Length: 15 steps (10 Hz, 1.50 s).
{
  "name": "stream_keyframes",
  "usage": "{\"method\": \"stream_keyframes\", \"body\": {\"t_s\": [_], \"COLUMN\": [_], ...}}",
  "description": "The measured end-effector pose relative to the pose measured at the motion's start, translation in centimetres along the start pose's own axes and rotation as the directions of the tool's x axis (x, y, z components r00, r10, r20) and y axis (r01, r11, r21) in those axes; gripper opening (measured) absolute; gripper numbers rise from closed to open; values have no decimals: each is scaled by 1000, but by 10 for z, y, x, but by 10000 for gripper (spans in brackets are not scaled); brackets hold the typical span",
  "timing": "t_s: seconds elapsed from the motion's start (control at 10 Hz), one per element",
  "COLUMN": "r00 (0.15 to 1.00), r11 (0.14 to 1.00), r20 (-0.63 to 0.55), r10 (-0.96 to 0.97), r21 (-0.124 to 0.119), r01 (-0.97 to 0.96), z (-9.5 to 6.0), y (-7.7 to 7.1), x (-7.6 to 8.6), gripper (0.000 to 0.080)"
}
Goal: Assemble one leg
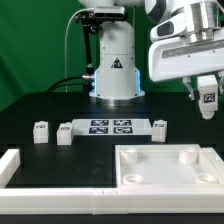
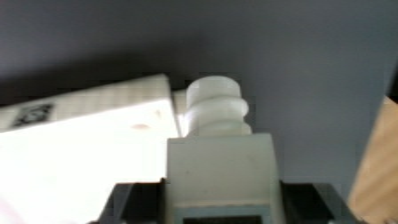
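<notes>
In the exterior view the gripper [image 1: 206, 90] is clamped on the leg [image 1: 208, 102], its long axis upright, above and slightly aside of the panel [image 1: 150, 170]. In the wrist view the leg's ribbed end [image 2: 217, 105] points straight out from the gripper, beside the panel's corner rather than over it.

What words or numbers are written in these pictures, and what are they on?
No words or numbers can be read anywhere.
On the robot base: a dark triangle sign; its inside is too small to read.
On the marker board: black-and-white square tags, patterns only, no letters.
On the leg held up high: one such tag, a pattern with no letters.
</notes>
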<state>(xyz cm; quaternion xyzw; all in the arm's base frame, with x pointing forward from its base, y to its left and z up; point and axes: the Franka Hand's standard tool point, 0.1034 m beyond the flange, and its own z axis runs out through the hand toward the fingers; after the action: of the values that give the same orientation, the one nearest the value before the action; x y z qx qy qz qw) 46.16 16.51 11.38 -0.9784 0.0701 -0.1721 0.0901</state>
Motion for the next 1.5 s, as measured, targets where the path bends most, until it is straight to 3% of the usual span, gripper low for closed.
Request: {"method": "stream_keyframes", "body": {"t_s": [0.1,0.2,0.3,0.5,0.6,0.8,0.9,1.3,1.5], "r00": [997,994,997,984,980,976,968,963,946], "r11": [999,999,999,989,987,984,978,972,955], "r20": [-80,-110,-76,-93,-113,-131,-142,-137,-131], "r10": [17,6,-21,-148,-161,-176,-209,-233,-296], "r21": [37,43,26,2,2,0,-9,-17,-59], "r01": [-14,-1,23,149,163,177,210,233,291], "z": [-2,1,5,21,27,39,41,43,50], "y": [-8,-11,-8,0,-1,-2,2,6,39], "x": [-3,-8,-8,40,59,84,95,95,132], "gripper": [290,290,290,290,290,290,290,290,290]}}
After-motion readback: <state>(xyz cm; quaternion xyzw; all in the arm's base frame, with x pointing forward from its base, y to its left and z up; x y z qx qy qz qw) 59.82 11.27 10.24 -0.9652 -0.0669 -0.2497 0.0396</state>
